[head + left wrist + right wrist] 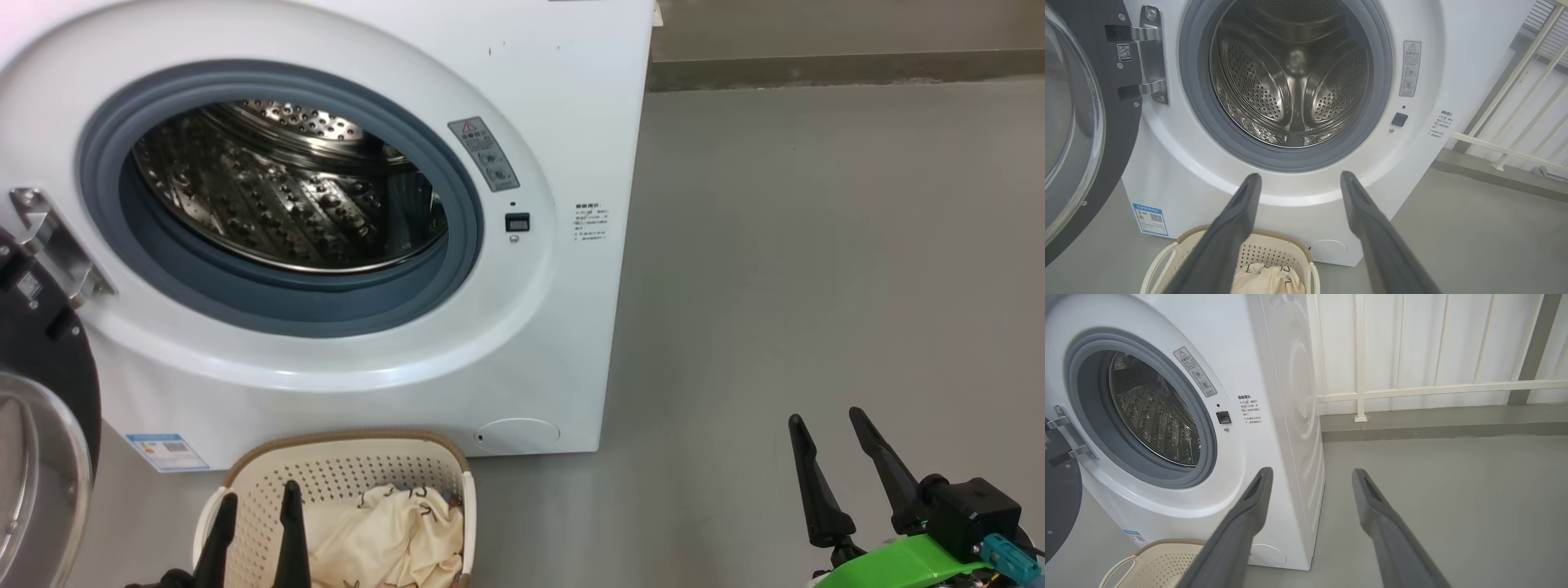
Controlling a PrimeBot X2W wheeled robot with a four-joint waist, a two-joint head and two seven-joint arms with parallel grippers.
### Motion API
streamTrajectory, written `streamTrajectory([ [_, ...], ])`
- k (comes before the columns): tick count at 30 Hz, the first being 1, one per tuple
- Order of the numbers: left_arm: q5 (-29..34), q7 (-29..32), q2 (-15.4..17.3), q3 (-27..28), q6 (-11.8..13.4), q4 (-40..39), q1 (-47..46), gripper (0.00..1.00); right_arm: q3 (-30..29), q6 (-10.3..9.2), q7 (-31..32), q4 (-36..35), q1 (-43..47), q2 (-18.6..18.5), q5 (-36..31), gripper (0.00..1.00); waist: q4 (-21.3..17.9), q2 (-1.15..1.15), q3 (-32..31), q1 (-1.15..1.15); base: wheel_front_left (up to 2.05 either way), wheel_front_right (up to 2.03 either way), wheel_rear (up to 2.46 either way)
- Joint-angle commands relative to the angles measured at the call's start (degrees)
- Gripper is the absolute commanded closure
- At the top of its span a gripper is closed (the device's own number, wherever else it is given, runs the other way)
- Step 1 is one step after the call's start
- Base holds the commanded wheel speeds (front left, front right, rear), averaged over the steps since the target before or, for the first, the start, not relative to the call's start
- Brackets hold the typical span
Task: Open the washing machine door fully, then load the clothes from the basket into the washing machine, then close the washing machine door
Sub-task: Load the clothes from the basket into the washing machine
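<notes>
Left gripper (257, 494) hangs with its two dark fingers spread wide and nothing between them, tips just above the near part of the basket (343, 441). The clothes (384, 523) lie crumpled in the basket's bottom, below the gripper and slightly to its right; a cream piece with dark markings is all that can be made out. Ahead of and above the fingers gapes the washing machine (563, 82), its steel drum (269, 204) bare, and the washing machine door (41, 367) stands swung out to the gripper's left. Right gripper (826, 418) is likewise wide and empty, well off to the right over the grey floor (816, 245).

The cloth looks soft, light and limp, so it will likely sag and trail when lifted. A raised fold near the middle of the heap seems the best place to pinch. The plastic basket also looks light and may shift if a hem snags on it.
</notes>
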Motion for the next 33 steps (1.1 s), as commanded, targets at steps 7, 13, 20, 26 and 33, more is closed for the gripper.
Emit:
streamTrajectory([
  [7,1.05,-0.88,0.55,1.64,-0.51,-0.42,-2.4,0.0,1.45,0.09,-0.69,-1.17,-1.37,-0.3,-0.06,0.0,-0.03,0.0,0.1,0.0,0.24,-0.24,0.0],
  [13,1.0,-1.04,0.56,1.59,-1.06,0.03,-2.74,0.0,1.4,0.09,-0.73,-1.01,-1.58,-0.3,-0.1,0.0,-0.13,0.0,0.17,0.0,0.0,0.0,0.0],
  [20,1.06,-1.14,0.5,1.52,-1.24,0.35,-2.66,0.0,1.38,0.09,-0.79,-0.76,-1.55,-0.3,-0.07,0.0,-0.09,0.0,-0.08,0.0,0.0,0.0,0.0],
  [26,1.17,-1.18,0.46,1.4,-1.15,0.53,-2.46,0.0,1.43,0.09,-0.75,-0.75,-1.5,-0.3,-0.07,0.0,-0.02,0.0,-0.2,0.0,0.0,0.0,0.0],
  [33,1.11,-1.2,0.43,1.29,-1.1,0.59,-2.54,0.0,1.37,0.09,-0.63,-0.82,-1.59,-0.3,-0.12,0.0,0.05,0.0,-0.1,0.0,0.0,0.0,0.0],
])
